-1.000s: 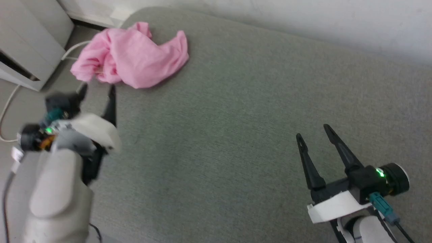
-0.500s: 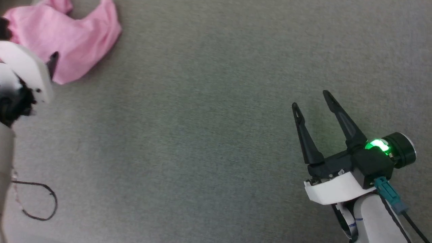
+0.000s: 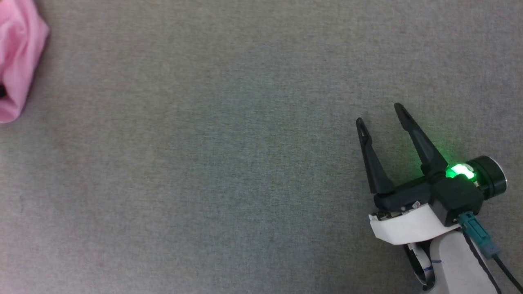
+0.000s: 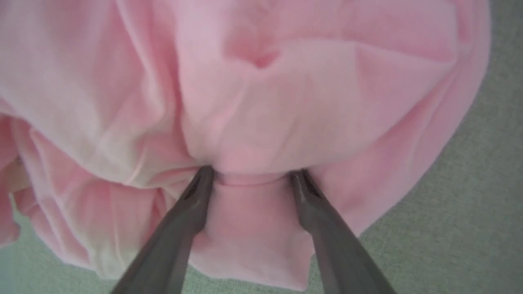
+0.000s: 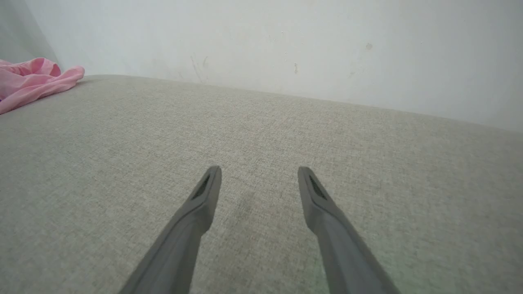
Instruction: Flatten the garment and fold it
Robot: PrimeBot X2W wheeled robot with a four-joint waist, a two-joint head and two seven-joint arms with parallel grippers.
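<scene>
The garment is a crumpled heap of light pink thin fabric. In the head view only its edge shows at the far left, and it lies far left in the right wrist view. My left gripper is open, its two fingertips pressed into the heap with a bunched fold of pink cloth between them. My right gripper hovers open over bare surface at the lower right, far from the garment, with nothing between its fingers.
A grey woven fabric surface stretches across the head view. A white wall rises behind its far edge in the right wrist view.
The head camera has swung, so the garment slid to the view's left edge and the left arm left the picture. The left gripper had reached onto the garment. The right gripper stayed open.
</scene>
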